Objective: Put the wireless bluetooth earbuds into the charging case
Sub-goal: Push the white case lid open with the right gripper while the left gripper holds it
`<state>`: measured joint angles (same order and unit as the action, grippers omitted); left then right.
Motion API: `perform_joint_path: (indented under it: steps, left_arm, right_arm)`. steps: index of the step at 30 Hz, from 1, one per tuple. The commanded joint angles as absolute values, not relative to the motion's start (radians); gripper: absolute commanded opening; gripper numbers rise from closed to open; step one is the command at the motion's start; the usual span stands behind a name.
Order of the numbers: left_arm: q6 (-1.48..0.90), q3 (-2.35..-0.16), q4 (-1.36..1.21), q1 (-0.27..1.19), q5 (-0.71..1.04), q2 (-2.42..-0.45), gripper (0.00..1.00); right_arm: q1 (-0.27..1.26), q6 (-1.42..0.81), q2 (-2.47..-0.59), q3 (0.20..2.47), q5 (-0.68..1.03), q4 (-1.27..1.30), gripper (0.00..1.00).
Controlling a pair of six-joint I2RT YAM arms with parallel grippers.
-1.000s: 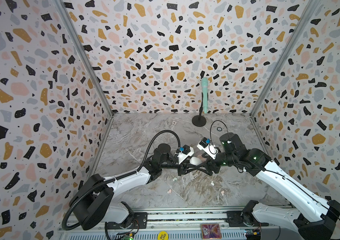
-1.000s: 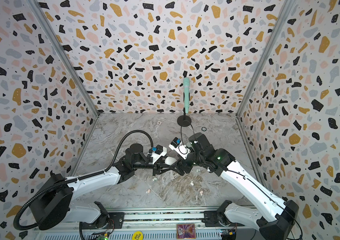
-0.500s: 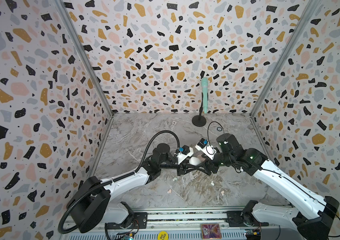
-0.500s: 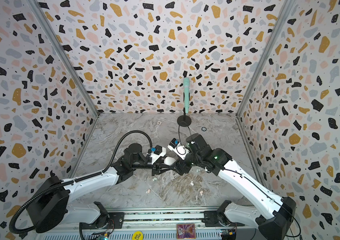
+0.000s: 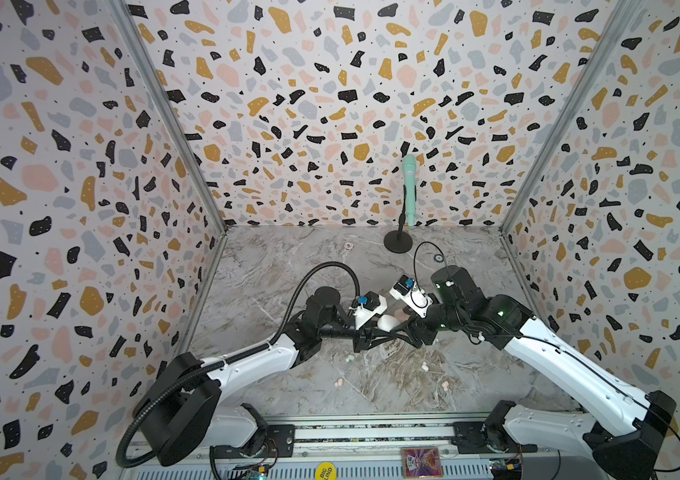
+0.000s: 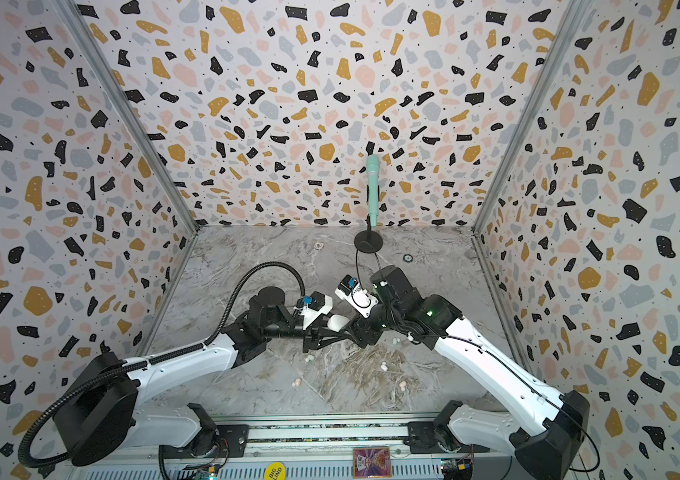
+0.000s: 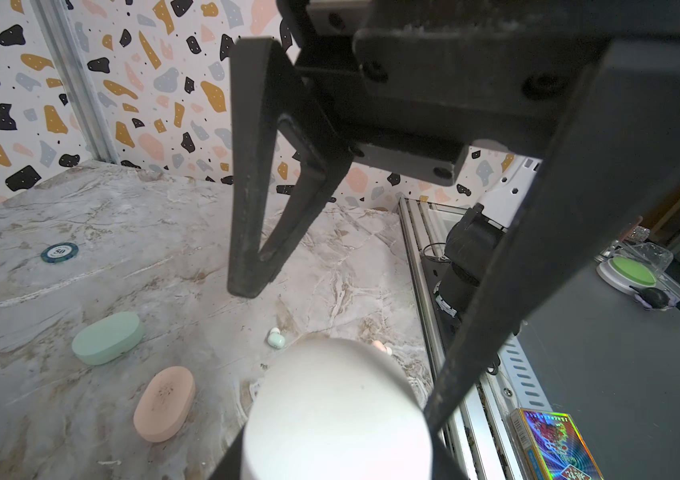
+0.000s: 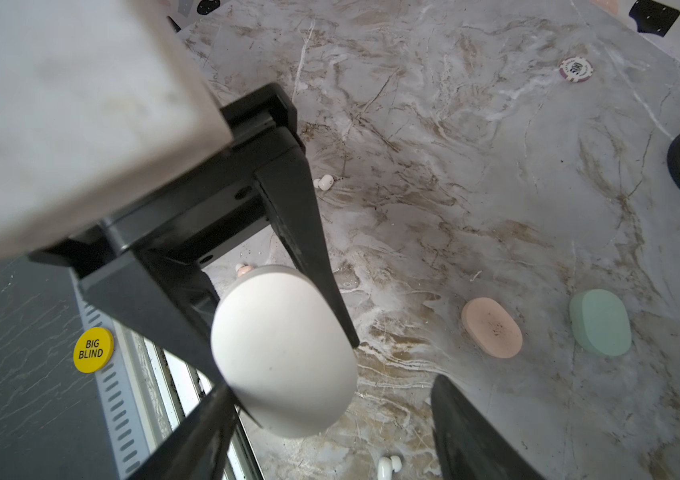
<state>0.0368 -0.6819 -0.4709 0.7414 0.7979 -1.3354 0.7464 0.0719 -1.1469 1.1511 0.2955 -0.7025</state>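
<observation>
Right wrist view shows the left gripper (image 8: 288, 361) clamping the white case (image 8: 280, 316) above the table (image 8: 496, 166), while the right gripper (image 8: 330, 386) stands spread wide, one finger (image 8: 197, 432) just beside the case. The earbuds (image 5: 424, 365) lie scattered on the table below both, toward its front edge.

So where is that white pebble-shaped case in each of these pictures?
In a top view: white case just below centre, where the two arms meet.
In a top view: white case again where the arms meet.
Left wrist: white case large and close, nearer than the pink case.
Right wrist: white case large and close.
Shared landmark: the left gripper clamped on it.
</observation>
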Motion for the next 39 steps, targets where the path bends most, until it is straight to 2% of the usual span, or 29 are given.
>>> perform_joint_path:
  steps: [1,18,23,30,39]
  left_arm:
    - [0.058,-0.716,-0.492,0.752,0.852,-1.303,0.16]
    - [0.060,-0.715,-0.489,0.752,0.858,-1.299,0.15]
    - [0.045,-0.705,-0.509,0.752,0.843,-1.305,0.15]
    - [-0.081,-0.659,-0.672,0.751,0.829,-1.350,0.15]
    - [-0.189,-0.578,-0.820,0.751,0.746,-1.357,0.14]
  right_arm:
    - [0.731,0.053,-1.151,1.199,0.201,-0.678,0.74]
    - [0.676,0.027,-1.146,1.240,0.165,-0.677,0.75]
    - [0.675,0.024,-1.143,1.255,0.195,-0.691,0.79]
    - [0.652,0.001,-1.132,1.280,0.266,-0.731,0.87]
    - [0.497,-0.120,-1.085,1.296,0.422,-0.830,0.94]
